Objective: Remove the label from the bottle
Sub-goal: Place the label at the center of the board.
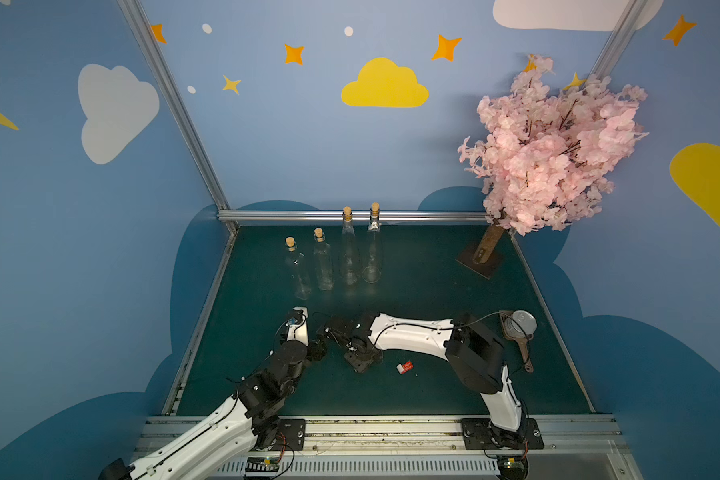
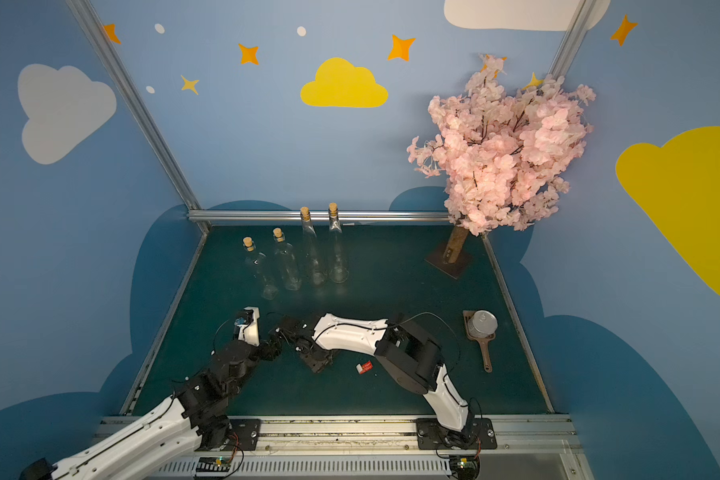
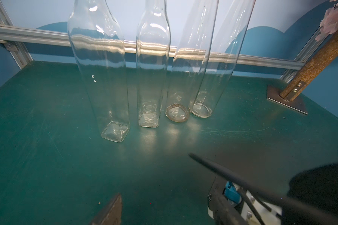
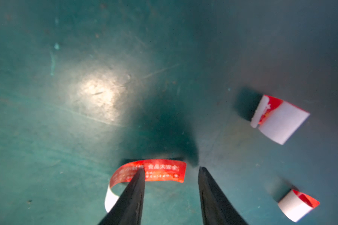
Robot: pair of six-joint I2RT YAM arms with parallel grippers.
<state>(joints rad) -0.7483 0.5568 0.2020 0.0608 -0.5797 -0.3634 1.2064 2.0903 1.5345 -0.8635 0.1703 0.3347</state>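
We judge the peeling done and the discard step in hand. The long red-and-white paper label strip (image 4: 160,169) is off the glass and lies curled against one finger of the right gripper (image 4: 171,169), whose jaws stand apart with nothing pinched. Two curled red-and-white scraps (image 4: 279,118) lie nearby on the green table mat (image 4: 66,116). The four clear cork-stoppered glass bottles (image 1: 349,253) stand bare at the back. The left gripper (image 3: 165,212) shows both fingers set wide, holding nothing. Next, the right arm should lift clear, and we should check that the strip does not cling.
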